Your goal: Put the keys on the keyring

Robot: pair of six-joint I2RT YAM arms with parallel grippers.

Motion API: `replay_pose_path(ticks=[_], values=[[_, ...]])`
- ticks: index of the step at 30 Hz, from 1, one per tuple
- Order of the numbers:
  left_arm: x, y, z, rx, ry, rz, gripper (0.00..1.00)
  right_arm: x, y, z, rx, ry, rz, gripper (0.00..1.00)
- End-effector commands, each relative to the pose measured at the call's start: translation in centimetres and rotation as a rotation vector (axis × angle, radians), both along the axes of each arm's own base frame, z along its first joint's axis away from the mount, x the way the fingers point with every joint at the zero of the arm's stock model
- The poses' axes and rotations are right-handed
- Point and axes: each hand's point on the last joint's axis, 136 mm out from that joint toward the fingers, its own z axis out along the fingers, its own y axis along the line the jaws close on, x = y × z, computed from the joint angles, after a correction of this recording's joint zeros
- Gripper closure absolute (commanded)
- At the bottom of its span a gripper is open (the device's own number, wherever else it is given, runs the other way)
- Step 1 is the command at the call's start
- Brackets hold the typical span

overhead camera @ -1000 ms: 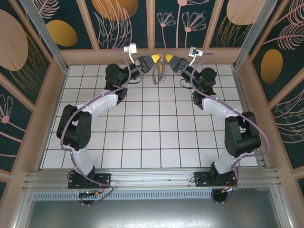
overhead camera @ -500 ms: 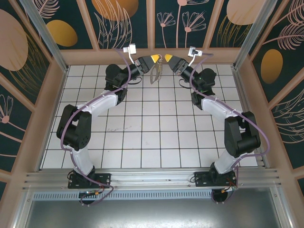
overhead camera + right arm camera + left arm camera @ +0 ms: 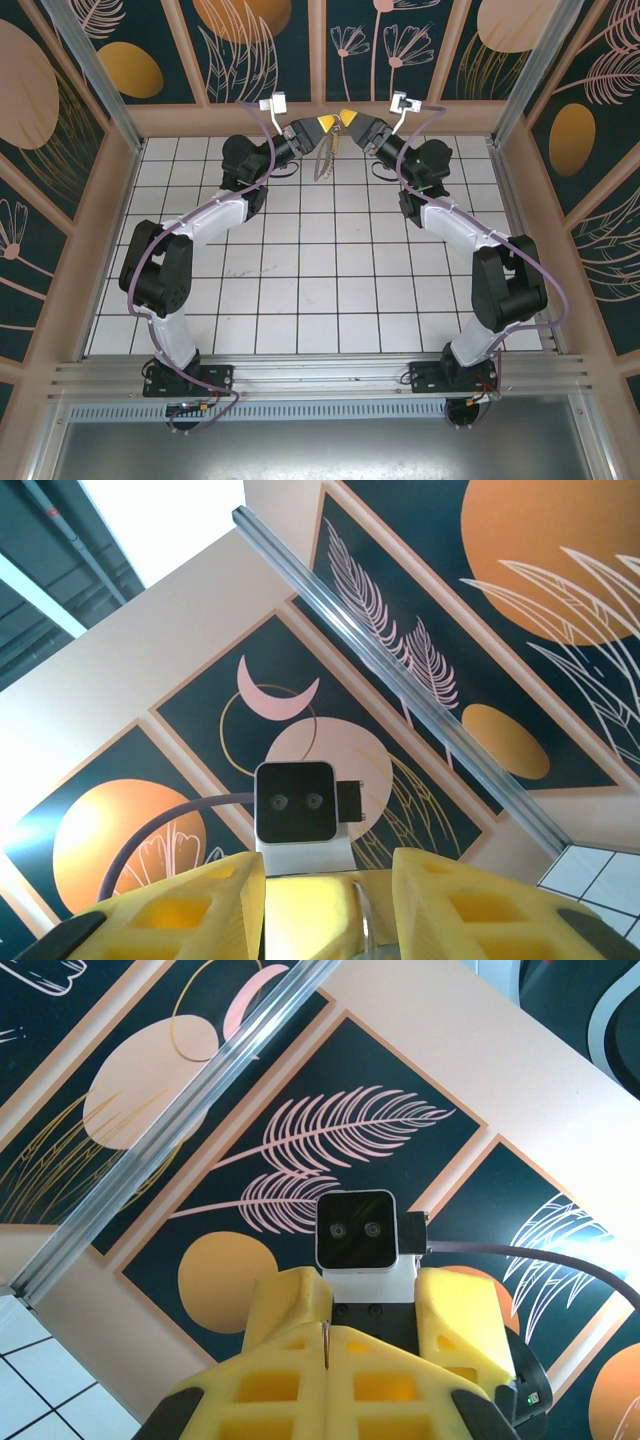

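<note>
Across the near and middle table (image 3: pixel 300 290), open tiles are seen between the arms. At 12 o'clock, by the far edge, the keyring (image 3: pixel 322 160) is hung from the left gripper (image 3: pixel 326 124), which is clamped on it. The right gripper (image 3: pixel 346 118) is held at its 2 o'clock with jaws apart and tips nearly touching, the back wall (image 3: pixel 320 108) close behind

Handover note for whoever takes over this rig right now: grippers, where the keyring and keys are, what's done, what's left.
Left gripper: shut on the keyring, which hangs below it, above the table.
Right gripper: jaws apart, tip to tip with the left one; a thin grey wire shows in its gap.
Keys: too small to tell where they are, or whether any is threaded.
Done: ring held up.
Left: thread the keys, then check.
</note>
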Motion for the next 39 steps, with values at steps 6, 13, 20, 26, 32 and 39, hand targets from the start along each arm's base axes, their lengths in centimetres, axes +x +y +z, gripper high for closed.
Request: replay_pose_path(ticks=[6, 13, 20, 26, 32, 39], values=[[-1.1, 0.3, 2.1, -0.036, -0.074, -0.007, 1.00, -0.2, 0.8, 0.0, -0.005, -0.034, 0.019, 0.62], [-1.0, 0.4, 2.1, -0.037, -0.075, -0.003, 1.00, -0.4, 0.9, -0.6, -0.012, -0.023, 0.027, 0.71], [-0.9, 0.3, 2.0, -0.034, -0.076, 0.001, 1.00, -0.7, 1.0, -1.4, -0.024, -0.014, 0.033, 0.73], [-0.8, 0.2, 2.1, -0.036, -0.076, -0.007, 1.00, -0.8, 1.0, -1.6, -0.029, -0.012, 0.033, 0.80], [-1.0, 0.0, 2.0, -0.032, -0.080, -0.023, 1.00, -0.4, 1.3, -1.1, -0.033, -0.021, 0.040, 0.91], [-1.2, -0.5, 1.9, -0.005, -0.084, -0.047, 0.87, 0.4, 0.7, -1.2, -0.053, -0.015, 0.022, 1.00]])
